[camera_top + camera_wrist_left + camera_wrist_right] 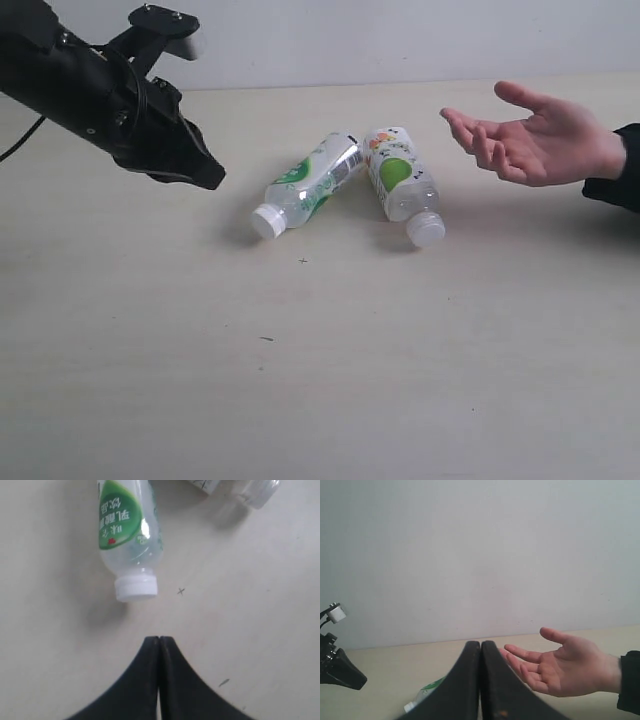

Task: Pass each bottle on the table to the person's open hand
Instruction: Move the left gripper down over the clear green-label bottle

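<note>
With jaws pressed together and empty, the left pincer [208, 178] hung over the table [300, 380], the nearer white-capped bottle [308, 187] lying on its side just ahead of its tips, the second bottle [402, 182] beyond that and the person's open hand [535, 140] farthest out. The right pincer [480, 647], also closed on nothing, was raised facing the hand. The approach for a pickup seemed in hand; next, the left jaws would have to spread and drop around the nearer bottle.

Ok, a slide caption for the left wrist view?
Shut left gripper aimed at a white-capped bottle lying on the table.
</note>
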